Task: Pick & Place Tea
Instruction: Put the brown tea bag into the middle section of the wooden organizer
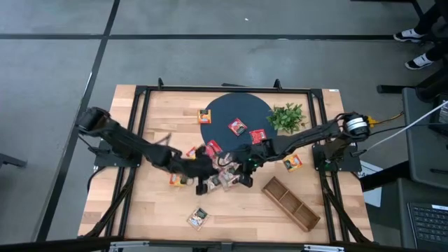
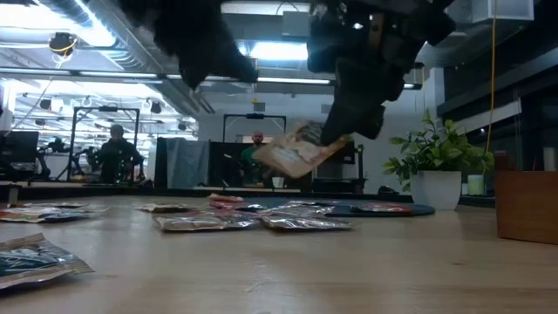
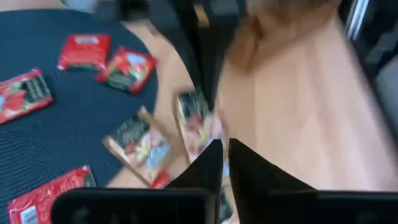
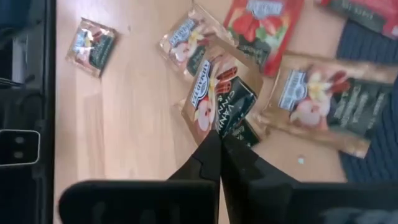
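Observation:
Several small square tea packets lie flat on the wooden table (image 1: pixel 161 210) and on a dark round mat (image 1: pixel 234 112): red ones (image 1: pixel 237 127), one near the front edge (image 1: pixel 198 218), and one by the right arm (image 1: pixel 292 162). My right gripper (image 4: pixel 219 138) is at mid-table, shut on a brown-and-dark packet (image 4: pixel 219 99) that shows raised above the table in the low view (image 2: pixel 301 148). My left gripper (image 3: pixel 224 152) hovers just left of it, its fingers close together and holding nothing; more packets (image 3: pixel 138 144) lie beneath it. My right gripper pinches the brown-and-dark packet between its two fingertips at one edge (image 4: pixel 217 124), coming from above. The packet is lifted clear of the table and hangs tilted below the fingers (image 2: pixel 296 153).
A long wooden three-compartment tray (image 1: pixel 290 203) lies slantwise at the near right. A small green plant (image 1: pixel 287 116) in a white pot stands by the mat's right side. Bare wood lies near left. People stand in the room beyond the table.

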Available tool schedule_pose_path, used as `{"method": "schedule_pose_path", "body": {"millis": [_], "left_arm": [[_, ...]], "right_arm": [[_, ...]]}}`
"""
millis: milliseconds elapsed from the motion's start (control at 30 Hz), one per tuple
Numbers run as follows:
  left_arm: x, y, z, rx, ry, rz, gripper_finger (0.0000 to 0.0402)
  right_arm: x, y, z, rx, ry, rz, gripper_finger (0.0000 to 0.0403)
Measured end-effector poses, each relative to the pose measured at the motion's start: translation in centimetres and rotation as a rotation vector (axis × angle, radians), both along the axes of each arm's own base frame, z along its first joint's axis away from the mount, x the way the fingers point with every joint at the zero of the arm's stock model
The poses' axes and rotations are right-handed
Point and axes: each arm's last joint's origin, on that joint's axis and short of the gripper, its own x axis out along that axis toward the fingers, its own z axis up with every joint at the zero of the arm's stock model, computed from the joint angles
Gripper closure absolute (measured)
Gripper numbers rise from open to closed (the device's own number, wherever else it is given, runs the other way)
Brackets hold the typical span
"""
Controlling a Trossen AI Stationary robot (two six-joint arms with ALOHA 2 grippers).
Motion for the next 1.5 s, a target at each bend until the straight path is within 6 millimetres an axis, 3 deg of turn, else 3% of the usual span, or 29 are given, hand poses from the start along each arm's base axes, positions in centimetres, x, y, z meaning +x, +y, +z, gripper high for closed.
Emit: {"method": "schedule_pose_path", "body": {"millis": [200, 500, 867, 1067, 1367, 1500], "left_arm": [[-0.7, 2.4, 2.2, -0.118, -0.048, 0.068, 0.0332], [-0.3, 3.5, 1.6, -0.248, -0.002, 0.105, 0.0266], [-0.2, 3.6, 1.6, -0.218, -0.004, 0.12, 0.0232], [-0.2, 3.8, 1.6, -0.187, -0.013, 0.145, 0.0262], [-0.3, 3.4, 1.6, -0.157, -0.013, 0.115, 0.0385], [-0.4, 2.7, 1.7, -0.132, -0.015, 0.077, 0.0397]], "right_arm": [[0.3, 0.5, 0.9, -0.152, -0.076, 0.054, 0.0399], [1.4, 2.3, 3.9, -0.414, -0.212, 0.061, 0.0399], [1.7, 2.5, 4.6, -0.435, -0.235, 0.03, 0.0399], [1.8, 2.6, 4.8, -0.429, -0.256, 0.027, 0.0399], [1.8, 2.7, 4.8, -0.334, -0.248, 0.005, 0.0378], [1.8, 2.9, 4.8, -0.239, -0.238, 0.023, 0.0361]]}}
